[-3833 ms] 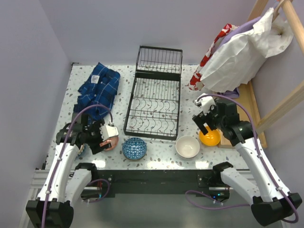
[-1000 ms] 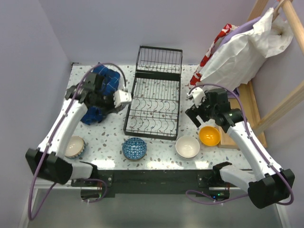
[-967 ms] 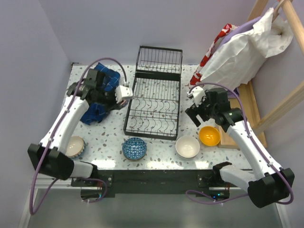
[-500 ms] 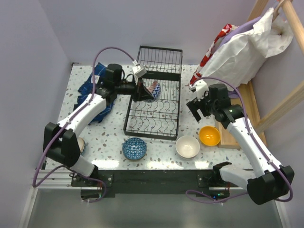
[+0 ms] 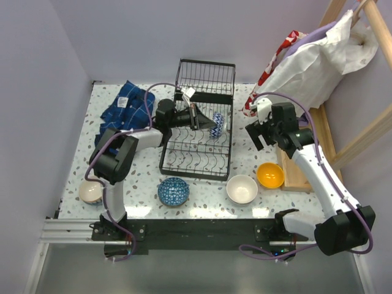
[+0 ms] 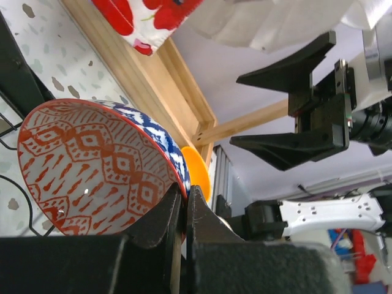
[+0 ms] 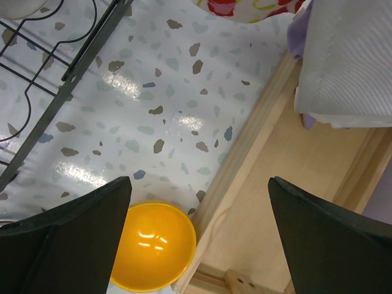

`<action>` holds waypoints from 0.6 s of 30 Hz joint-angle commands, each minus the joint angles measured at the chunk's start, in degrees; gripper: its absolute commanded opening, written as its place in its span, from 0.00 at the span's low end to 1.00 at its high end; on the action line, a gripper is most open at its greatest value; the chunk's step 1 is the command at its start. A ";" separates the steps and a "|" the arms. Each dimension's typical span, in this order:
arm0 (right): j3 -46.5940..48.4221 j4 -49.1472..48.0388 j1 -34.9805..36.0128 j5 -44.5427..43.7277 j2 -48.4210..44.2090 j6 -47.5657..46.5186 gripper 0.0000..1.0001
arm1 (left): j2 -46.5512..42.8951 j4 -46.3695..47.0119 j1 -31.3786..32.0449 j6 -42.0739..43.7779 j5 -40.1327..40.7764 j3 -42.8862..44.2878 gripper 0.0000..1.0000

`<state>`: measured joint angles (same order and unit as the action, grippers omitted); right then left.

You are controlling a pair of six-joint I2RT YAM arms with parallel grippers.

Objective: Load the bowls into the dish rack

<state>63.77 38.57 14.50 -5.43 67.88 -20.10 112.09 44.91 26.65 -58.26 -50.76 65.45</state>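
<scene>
My left gripper (image 5: 210, 122) reaches across the black wire dish rack (image 5: 190, 153) and is shut on the rim of a patterned bowl (image 5: 218, 126). The bowl is held on edge over the rack's right side. In the left wrist view it is red-patterned inside and blue outside (image 6: 98, 165), with its rim pinched in my left gripper (image 6: 184, 199). My right gripper (image 5: 260, 133) hangs open right of the rack. Below my right gripper (image 7: 199, 211) lies a yellow bowl (image 7: 152, 245). A white bowl (image 5: 242, 188), a blue bowl (image 5: 173, 191) and a beige bowl (image 5: 90, 192) sit along the near edge.
A wooden tray (image 5: 293, 176) lies against the yellow bowl (image 5: 270, 176) at the right, with bags (image 5: 306, 67) piled behind it. A blue checked cloth (image 5: 128, 113) lies left of the rack. The rack's upright end panel (image 5: 206, 76) stands at the back.
My left arm has swung rightward from beside the blue cloth across the rack, carrying the patterned bowl to its right side. My right gripper has drifted slightly back, still open.
</scene>
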 commanded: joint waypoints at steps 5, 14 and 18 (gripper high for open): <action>0.75 0.19 -1.76 -1.25 0.15 1.20 0.99 | 6.81 17.40 1.03 -14.24 3.12 1.96 0.00; 0.74 0.81 -3.34 -0.55 0.85 1.37 0.99 | 13.32 21.28 2.17 -17.41 3.83 4.16 0.00; 0.22 0.81 -3.60 -0.37 1.12 1.38 0.99 | 15.34 21.28 2.61 -17.42 4.00 5.39 0.00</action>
<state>63.72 39.38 11.20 -5.45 68.77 -19.49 126.13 60.73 28.45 -74.41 -47.42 67.85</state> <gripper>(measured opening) 0.986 0.061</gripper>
